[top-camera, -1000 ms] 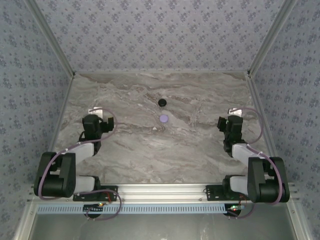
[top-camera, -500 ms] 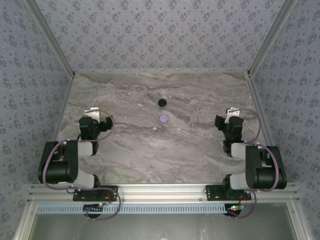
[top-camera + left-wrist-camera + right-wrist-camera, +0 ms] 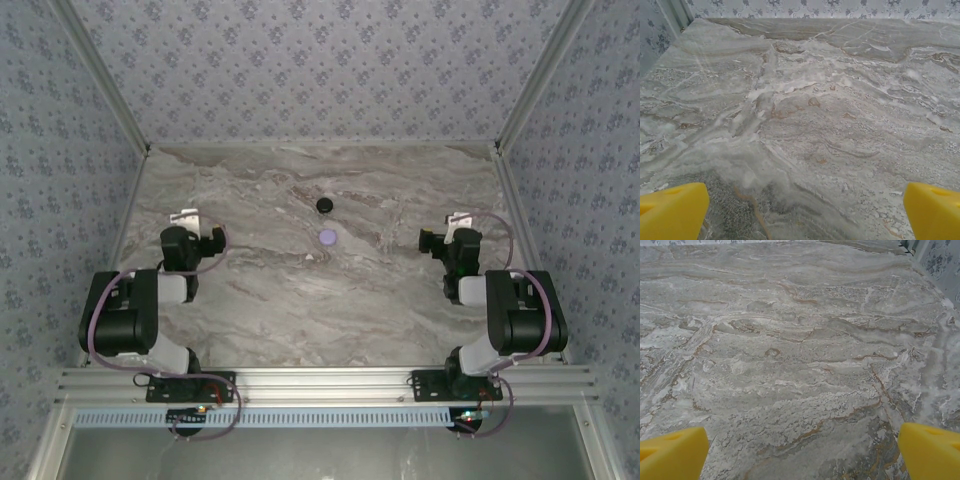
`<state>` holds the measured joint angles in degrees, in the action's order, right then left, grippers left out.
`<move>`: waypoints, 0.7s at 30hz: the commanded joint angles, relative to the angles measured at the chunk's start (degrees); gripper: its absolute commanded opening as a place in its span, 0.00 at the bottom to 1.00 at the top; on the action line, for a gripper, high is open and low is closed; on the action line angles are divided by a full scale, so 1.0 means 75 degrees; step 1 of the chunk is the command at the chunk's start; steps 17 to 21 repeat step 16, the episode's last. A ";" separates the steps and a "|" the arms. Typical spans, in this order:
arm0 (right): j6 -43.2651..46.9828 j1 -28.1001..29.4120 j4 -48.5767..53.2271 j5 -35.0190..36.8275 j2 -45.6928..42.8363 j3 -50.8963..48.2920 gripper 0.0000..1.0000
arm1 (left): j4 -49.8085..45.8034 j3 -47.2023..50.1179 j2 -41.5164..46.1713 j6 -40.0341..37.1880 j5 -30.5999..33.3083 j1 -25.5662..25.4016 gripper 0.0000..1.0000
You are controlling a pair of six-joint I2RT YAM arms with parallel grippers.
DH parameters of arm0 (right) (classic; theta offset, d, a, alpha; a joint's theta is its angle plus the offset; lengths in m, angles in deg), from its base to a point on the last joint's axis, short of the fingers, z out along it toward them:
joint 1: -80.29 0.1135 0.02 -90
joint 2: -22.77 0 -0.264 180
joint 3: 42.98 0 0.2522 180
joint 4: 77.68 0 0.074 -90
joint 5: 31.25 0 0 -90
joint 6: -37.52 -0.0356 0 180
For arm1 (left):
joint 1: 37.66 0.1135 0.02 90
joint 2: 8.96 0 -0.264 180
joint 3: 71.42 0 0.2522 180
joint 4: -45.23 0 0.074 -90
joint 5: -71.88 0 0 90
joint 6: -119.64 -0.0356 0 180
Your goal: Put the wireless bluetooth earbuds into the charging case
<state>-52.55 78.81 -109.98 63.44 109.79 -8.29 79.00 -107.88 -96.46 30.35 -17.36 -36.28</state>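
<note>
Left tool [image 3: 802,212]: yellow fingers [image 3: 672,212] cut off by the bottom and side edges, just corner stubs. Right tool [image 3: 802,452]: same, fingers [image 3: 930,452] cropped at the bottom corners. From the top view both tools are too small to read the jaw gap. Charging case [image 3: 324,204] is a tiny dark blob, lid up or down can't tell. Earbuds too small to pick out against the veined counter [image 3: 400,290]. Lavender disc [image 3: 327,238] too small to identify. Counter is cropped on the near side in both wrist views.
</note>
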 commanded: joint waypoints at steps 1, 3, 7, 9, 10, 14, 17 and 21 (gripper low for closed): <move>0.0144 -0.0023 0.0065 -0.0224 0.0000 0.0169 1.00 | -0.0179 -0.0138 -0.0024 0.0093 0.0146 -0.0024 0.99; 0.0171 -0.0078 0.0148 -0.0461 0.0002 0.0210 1.00 | -0.0173 -0.0139 -0.0034 0.0085 0.0147 -0.0022 0.99; 0.0171 -0.0085 0.0154 -0.0464 -0.0001 0.0213 1.00 | -0.0173 -0.0137 -0.0030 0.0083 0.0146 -0.0039 0.99; 0.0168 -0.0084 0.0154 -0.0464 0.0007 0.0210 1.00 | -0.0185 -0.0148 -0.0033 0.0076 0.0164 -0.0045 0.99; 0.0163 -0.0080 0.0154 -0.0461 -0.0001 0.0213 1.00 | -0.0185 -0.0149 -0.0031 0.0074 0.0170 -0.0047 0.99; 0.0163 -0.0084 0.0154 -0.0470 0.0001 0.0210 1.00 | -0.0185 -0.0149 -0.0029 0.0075 0.0191 -0.0045 0.99; 0.0163 -0.0081 0.0151 -0.0463 0.0003 0.0210 1.00 | -0.0185 -0.0149 -0.0029 0.0079 0.0182 -0.0048 0.99; 0.0163 -0.0081 0.0151 -0.0463 0.0003 0.0210 1.00 | -0.0185 -0.0149 -0.0029 0.0079 0.0182 -0.0048 0.99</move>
